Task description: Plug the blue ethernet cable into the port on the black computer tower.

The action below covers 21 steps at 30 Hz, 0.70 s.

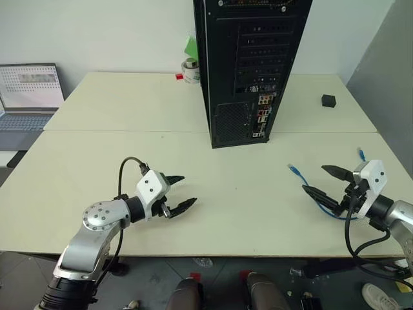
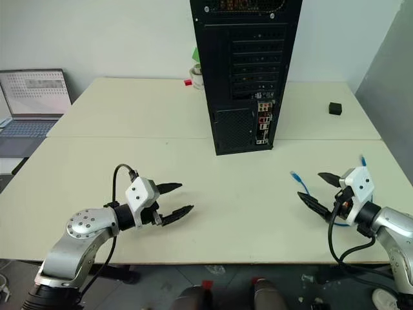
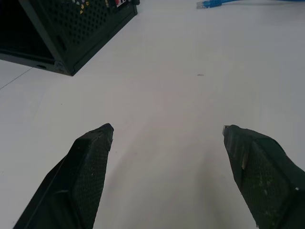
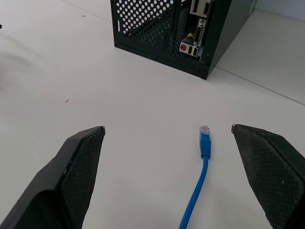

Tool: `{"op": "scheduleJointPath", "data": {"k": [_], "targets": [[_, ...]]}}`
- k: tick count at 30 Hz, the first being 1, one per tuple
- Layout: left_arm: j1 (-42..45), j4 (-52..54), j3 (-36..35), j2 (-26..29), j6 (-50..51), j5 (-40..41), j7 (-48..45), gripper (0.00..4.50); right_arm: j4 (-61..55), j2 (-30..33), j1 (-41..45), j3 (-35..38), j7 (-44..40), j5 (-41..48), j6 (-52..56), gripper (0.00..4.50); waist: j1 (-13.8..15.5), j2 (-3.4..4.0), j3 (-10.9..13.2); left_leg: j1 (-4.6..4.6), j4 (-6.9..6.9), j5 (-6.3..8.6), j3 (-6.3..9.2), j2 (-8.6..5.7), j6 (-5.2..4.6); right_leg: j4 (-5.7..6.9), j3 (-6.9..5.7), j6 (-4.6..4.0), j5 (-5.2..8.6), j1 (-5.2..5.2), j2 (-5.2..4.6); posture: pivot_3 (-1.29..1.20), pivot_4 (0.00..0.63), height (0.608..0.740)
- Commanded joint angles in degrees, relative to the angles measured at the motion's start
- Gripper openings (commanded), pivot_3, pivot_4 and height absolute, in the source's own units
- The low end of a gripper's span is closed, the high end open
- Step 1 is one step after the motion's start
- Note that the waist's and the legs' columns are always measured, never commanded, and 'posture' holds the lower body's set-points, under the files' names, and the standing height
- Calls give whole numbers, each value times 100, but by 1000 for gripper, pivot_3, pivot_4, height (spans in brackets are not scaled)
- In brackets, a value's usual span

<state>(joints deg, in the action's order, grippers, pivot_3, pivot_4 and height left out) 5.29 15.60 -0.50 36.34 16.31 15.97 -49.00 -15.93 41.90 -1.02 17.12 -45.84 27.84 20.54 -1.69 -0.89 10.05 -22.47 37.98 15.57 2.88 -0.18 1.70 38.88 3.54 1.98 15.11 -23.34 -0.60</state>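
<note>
The blue ethernet cable [image 1: 303,179] lies loose near the right edge of the surface [image 1: 245,206], a thin, glossy, floppy cord; one plug end with its small clear tip points back toward the black computer tower [image 1: 248,64], and the cord curves away under the right gripper [image 1: 326,182]. A second short bit of blue shows just beyond that gripper by the right edge. Nothing holds the cable. The right gripper hangs just above it with its two black, cross-hatched fingers spread wide, the plug end lying between them in the right wrist view, which looks like a line-up for a pick.

The tower stands upright at the middle of the surface, across the seam where the two pale tabletops meet, its rear face toward the robot: perforated metal slot covers, a mesh vent, a column of small coloured connectors low on the right. The left gripper [image 1: 179,192] is near the front edge, well apart from cable and tower, fingers wide apart and empty.
</note>
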Motion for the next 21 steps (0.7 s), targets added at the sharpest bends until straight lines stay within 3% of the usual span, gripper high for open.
{"op": "scheduleJointPath", "data": {"k": [1, 21], "targets": [[30, 217, -150, 81, -38, 120, -33, 3907, -34, -41, 109, 91, 94, -51, -123, 4500, 0, 0, 0, 0, 0, 0, 0, 0, 0, 0, 0, 0, 0, 0, 0, 0, 150, 740], [472, 225, 156, -8, -65, -204, 168, 3907, -269, -175, -301, 33, 332, -166, 151, 4500, -1, 0, 0, 1, 0, 0, 0, -1, 0, 0, 0, 0, 0, 1, 0, 0, 150, 740]]}}
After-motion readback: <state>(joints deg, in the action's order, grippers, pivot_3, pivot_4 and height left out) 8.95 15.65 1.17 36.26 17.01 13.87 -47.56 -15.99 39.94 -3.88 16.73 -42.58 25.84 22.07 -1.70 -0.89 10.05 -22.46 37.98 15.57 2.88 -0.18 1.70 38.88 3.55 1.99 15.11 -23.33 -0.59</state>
